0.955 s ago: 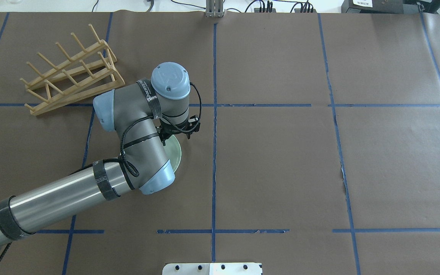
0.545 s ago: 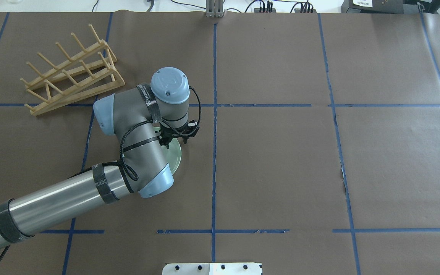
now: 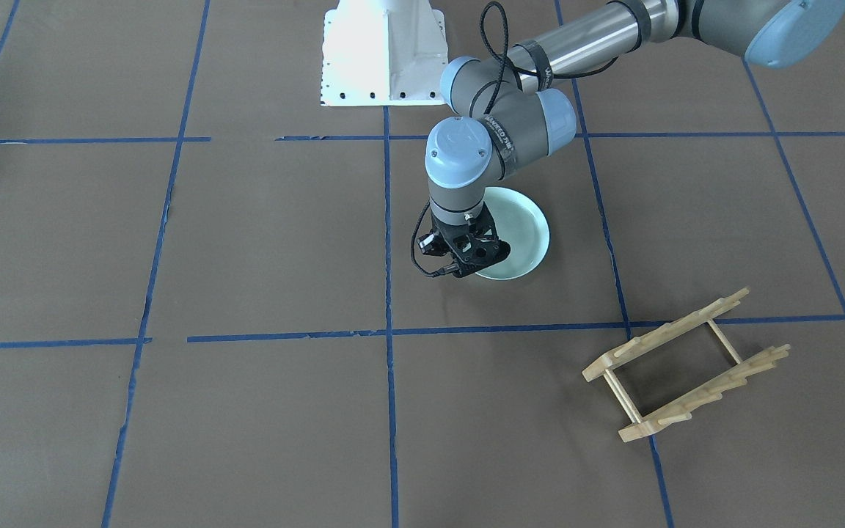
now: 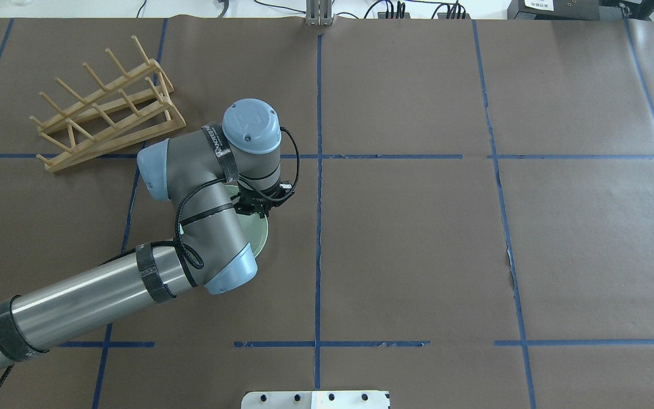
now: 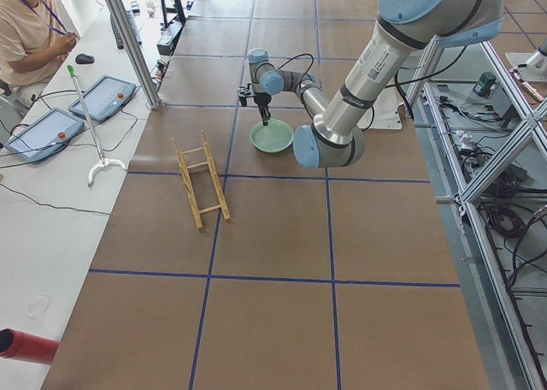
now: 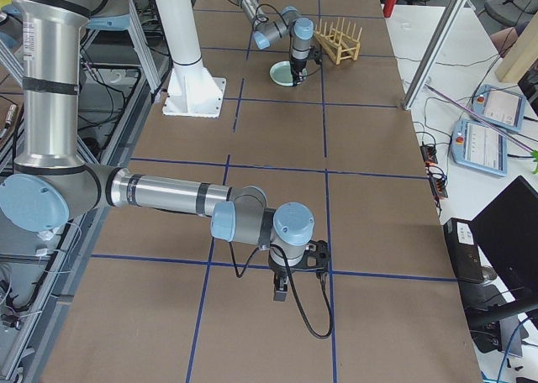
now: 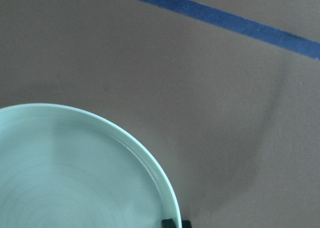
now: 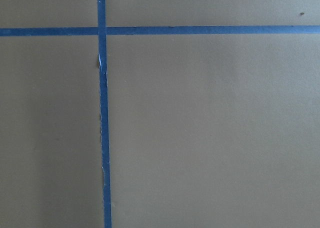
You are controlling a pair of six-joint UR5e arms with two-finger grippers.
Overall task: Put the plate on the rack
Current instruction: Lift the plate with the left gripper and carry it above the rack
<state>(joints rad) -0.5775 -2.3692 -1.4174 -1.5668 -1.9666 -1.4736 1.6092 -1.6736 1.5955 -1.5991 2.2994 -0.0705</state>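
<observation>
- The plate (image 3: 525,227) lies flat on the brown table (image 3: 246,242), well apart from the rack (image 3: 664,335), on the rack's robot-base side.
- The rack stands on the table with its pegs pointing up.
- The left gripper (image 3: 466,264) points down at the plate's rim. Two dark fingertips show, one on each side of the rim. The gripper is nearly closed on the plate's rim.
- The right gripper (image 6: 301,259) hangs over bare table, far from the rack. I cannot tell how far open it is.

Robotics lab. Bench (image 4: 418,227) papered brown, gridded in blue tape (image 4: 318,255). Beside the bench: seated operator (image 5: 26,39), teach pendants (image 5: 38,133) on a side table (image 5: 60,236), aluminium post (image 5: 130,44).
</observation>
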